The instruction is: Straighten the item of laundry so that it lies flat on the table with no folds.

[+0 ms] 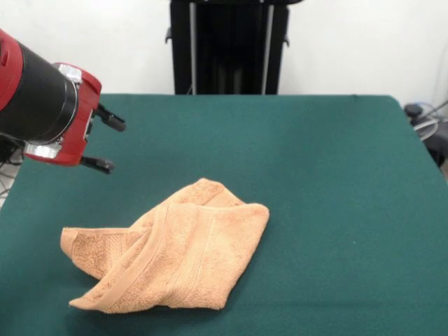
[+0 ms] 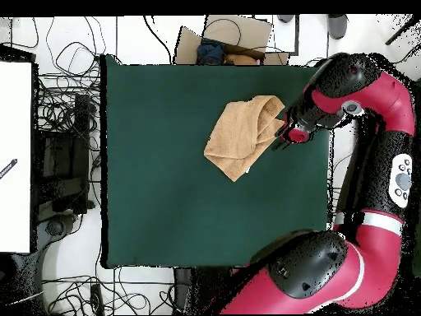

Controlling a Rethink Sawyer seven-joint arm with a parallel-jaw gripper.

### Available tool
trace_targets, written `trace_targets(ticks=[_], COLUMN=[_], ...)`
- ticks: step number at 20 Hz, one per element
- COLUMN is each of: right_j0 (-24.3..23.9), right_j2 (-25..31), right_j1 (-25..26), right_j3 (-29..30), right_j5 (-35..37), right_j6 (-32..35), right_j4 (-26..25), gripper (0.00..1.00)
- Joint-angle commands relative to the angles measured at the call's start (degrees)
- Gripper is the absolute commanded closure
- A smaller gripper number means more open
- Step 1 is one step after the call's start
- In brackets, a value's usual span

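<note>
The orange-tan towel [image 1: 175, 255] lies crumpled on the green table [image 1: 336, 210], near its front edge and left of centre, folded over itself into a rough triangle with a band stripe showing. My gripper [image 1: 114, 147] hangs above the table's left side, up and to the left of the towel and apart from it. Its two black fingers are spread and hold nothing. In the overhead view the towel [image 2: 241, 137] lies at the table's [image 2: 164, 189] upper right, and the gripper [image 2: 282, 137] is just beyond the towel's right edge.
The robot's black pedestal [image 1: 227, 45] stands behind the table's far edge. Cables [image 1: 427, 119] lie off the right side. In the overhead view, tangled cables [image 2: 66, 123] and a white board [image 2: 16, 156] lie left of the table, and a cardboard box [image 2: 226, 41] lies above it.
</note>
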Motion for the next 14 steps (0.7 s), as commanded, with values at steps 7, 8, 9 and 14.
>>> trace_targets(ticks=[7,8,9,14], right_j0=[1.16,1.11,0.93,0.81], right_j2=[-2.65,-2.65,-2.76,-2.01], right_j1=[-1.74,-1.97,-2.41,-1.82], right_j3=[-0.79,-0.50,0.17,-1.72], right_j5=[8.72,9.40,9.29,12.39], right_j6=[7.55,7.30,7.32,6.31], right_j4=[-2.82,-2.72,-2.46,-3.16], gripper=[0.00,0.00,0.00,0.00])
